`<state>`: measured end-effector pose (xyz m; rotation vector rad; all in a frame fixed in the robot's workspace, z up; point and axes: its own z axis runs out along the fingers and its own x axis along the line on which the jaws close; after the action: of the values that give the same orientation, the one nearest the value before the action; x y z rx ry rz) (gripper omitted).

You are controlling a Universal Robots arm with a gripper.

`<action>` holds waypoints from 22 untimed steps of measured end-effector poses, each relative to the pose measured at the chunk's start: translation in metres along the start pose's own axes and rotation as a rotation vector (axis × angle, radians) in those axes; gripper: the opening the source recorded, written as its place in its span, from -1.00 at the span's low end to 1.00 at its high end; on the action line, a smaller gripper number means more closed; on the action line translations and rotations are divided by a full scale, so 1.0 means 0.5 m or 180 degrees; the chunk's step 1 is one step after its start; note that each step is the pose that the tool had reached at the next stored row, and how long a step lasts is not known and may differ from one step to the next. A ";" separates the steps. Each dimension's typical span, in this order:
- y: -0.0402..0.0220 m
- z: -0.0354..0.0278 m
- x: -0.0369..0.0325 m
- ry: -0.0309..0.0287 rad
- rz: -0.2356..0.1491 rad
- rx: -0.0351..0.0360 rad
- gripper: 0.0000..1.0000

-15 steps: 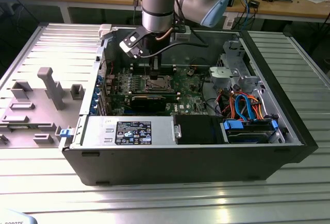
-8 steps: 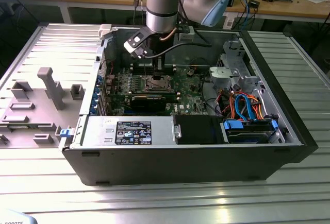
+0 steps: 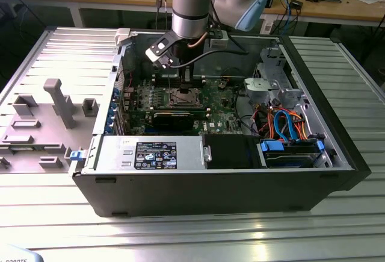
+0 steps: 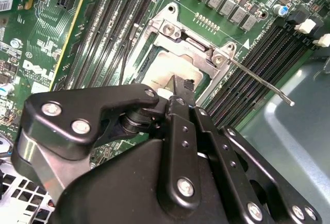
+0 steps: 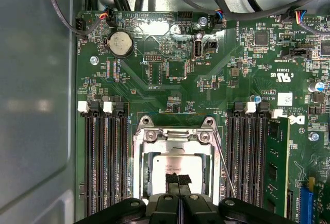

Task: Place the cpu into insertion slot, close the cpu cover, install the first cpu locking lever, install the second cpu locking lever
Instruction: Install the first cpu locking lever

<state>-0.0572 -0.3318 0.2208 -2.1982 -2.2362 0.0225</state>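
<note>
So, the gripper [image 5: 178, 177] is pinched shut with nothing in it, tips resting on the cpu [image 5: 170, 163]. The cpu sits in the insertion slot [image 3: 182, 99], cpu cover [image 5: 172, 139] down around it, both levers [image 4: 260, 81] sticking out loose.

Dull silver metal cpu [image 5: 178, 163]; shiny bare metal cpu cover [image 5: 173, 137]; matt black gripper [image 5: 179, 178].
</note>
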 end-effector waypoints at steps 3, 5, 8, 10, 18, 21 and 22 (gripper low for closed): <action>0.000 -0.002 0.000 0.0000 0.0000 0.0000 -0.79; 0.000 -0.003 0.000 0.0000 0.0000 0.0000 -0.79; 0.000 -0.011 0.000 0.0000 0.0000 0.0000 -0.79; 0.000 -0.013 0.000 0.0000 0.0000 0.0000 -0.79; 0.000 -0.025 0.000 -0.0001 0.0000 0.0000 -0.79; 0.000 -0.027 0.000 -0.0001 0.0000 0.0000 -0.79; 0.000 -0.028 0.000 -0.0001 0.0000 0.0000 -0.79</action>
<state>-0.0572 -0.3319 0.2349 -2.1982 -2.2363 0.0229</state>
